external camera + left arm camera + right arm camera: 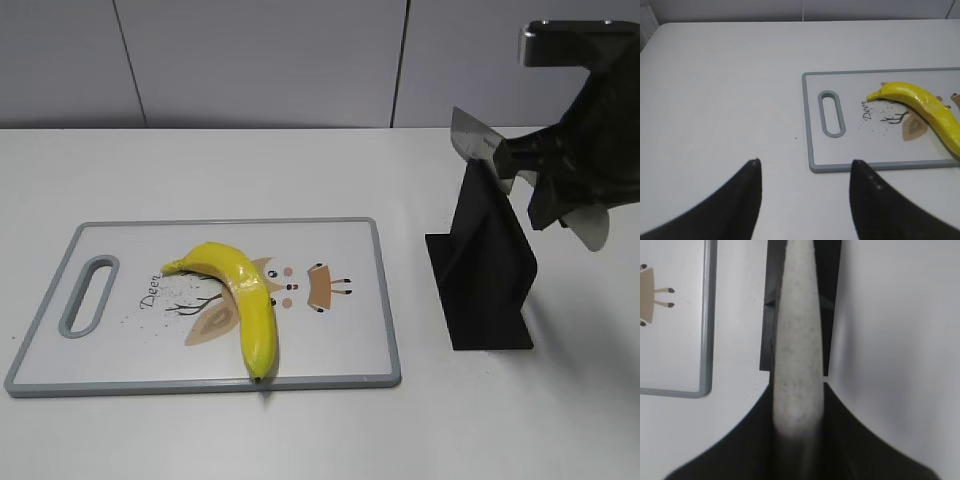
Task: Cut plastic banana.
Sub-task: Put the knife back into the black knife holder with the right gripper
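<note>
The glossy yellow curved plastic banana [240, 300] lies on your white grey-rimmed cutting board [330, 345] toward the desk's [300, 160] front left. Your right gripper [797, 390] has its fingers closed on a grey-handled knife [478, 143] above the black stand [485, 270]. Your left gripper [805, 165] hovers with fingers spread, holding nothing.

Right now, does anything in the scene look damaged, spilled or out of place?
Nothing stands out. The plastic banana lies whole on the cutting board. The right gripper is shut on the knife above the black knife stand. The left gripper is open over bare table.
</note>
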